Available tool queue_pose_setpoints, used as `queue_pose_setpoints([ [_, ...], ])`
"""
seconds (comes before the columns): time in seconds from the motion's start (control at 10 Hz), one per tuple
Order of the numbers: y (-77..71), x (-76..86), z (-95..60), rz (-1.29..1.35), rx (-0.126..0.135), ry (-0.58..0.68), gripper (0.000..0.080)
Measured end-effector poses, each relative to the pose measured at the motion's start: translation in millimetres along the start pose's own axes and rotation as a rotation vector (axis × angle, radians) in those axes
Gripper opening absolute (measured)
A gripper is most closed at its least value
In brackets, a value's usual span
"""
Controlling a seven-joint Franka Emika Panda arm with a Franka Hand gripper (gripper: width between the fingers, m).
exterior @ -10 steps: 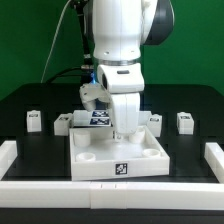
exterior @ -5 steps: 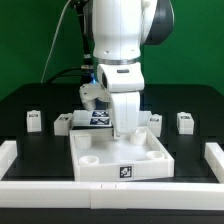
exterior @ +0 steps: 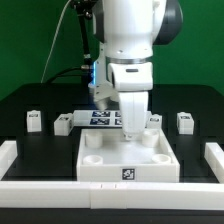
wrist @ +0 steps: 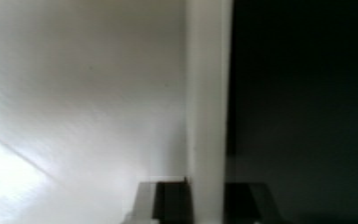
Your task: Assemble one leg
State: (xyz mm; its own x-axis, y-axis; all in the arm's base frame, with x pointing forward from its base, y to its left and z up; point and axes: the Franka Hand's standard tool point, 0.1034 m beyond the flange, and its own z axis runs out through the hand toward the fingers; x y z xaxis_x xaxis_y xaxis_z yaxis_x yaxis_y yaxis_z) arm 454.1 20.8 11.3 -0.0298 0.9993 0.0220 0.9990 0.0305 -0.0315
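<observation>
The leg (exterior: pixel 184 121) rests on a black table (exterior: pixel 22 104) before a green wall (exterior: pixel 30 40); the end effector (exterior: pixel 131 132) is clamped.

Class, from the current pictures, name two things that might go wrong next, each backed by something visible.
1. The tool sits low at the far edge of the large white square plastic panel, with a small white block-shaped plastic leg close on the exterior view's right; a sideways sweep might topple it.
2. The wrist view is blurred, so a slip of the grip might go unnoticed.
</observation>
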Motion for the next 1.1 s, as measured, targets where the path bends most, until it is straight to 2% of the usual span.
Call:
queue_pose_setpoints([
  [0.3, 23.8, 32.3, 0.6, 0.007, -0.019, 0.019, 0.0062],
  [0.6, 45.8, 54.2, 0.6, -0.007, -0.034, 0.029, 0.0062],
  [1.0, 46.7, 55.7, 1.0, -0.005, -0.035, 0.030, 0.0067],
  [1.1, 46.6, 55.6, 1.2, -0.004, -0.034, 0.030, 0.0250],
])
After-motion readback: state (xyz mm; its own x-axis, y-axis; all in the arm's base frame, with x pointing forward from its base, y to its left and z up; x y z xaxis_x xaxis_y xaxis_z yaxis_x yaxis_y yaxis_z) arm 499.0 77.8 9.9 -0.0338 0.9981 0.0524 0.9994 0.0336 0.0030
